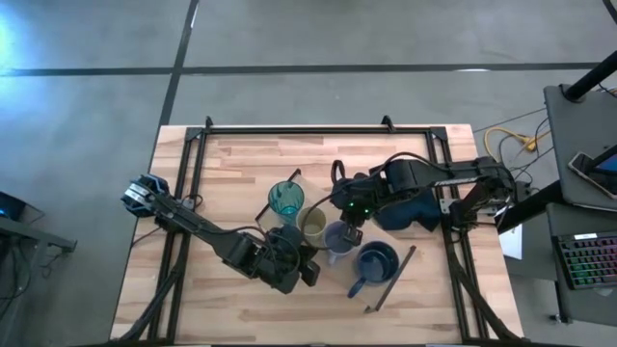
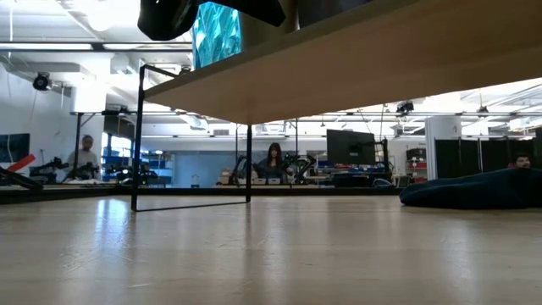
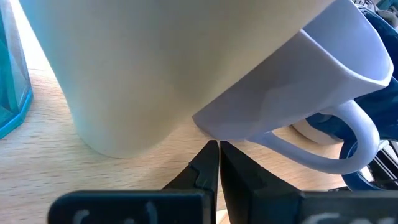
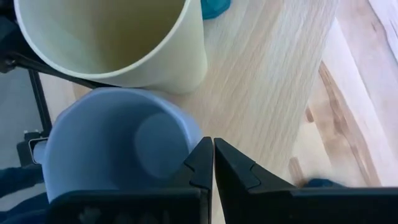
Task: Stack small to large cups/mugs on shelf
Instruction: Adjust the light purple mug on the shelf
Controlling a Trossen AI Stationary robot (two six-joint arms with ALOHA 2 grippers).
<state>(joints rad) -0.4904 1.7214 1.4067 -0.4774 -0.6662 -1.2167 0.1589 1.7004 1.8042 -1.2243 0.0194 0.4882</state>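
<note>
My right claw (image 4: 212,163), pinched narrow and empty, hangs just above the periwinkle cup (image 4: 118,149); the yellowish cup (image 4: 112,37) stands touching it beyond; my left claw (image 3: 219,163), likewise closed on nothing, sits near both cups' bases on the shelf (image 1: 241,164).

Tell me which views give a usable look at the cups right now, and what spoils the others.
High view: all four clear. Low view: the light-wood shelf partly hides them; only the translucent teal tumbler and parts of the yellowish and periwinkle cups show, backlit. Left wrist view: pale yellowish cup and periwinkle-blue handled cup crowd the frame. Right wrist view: both rims readable.
</note>
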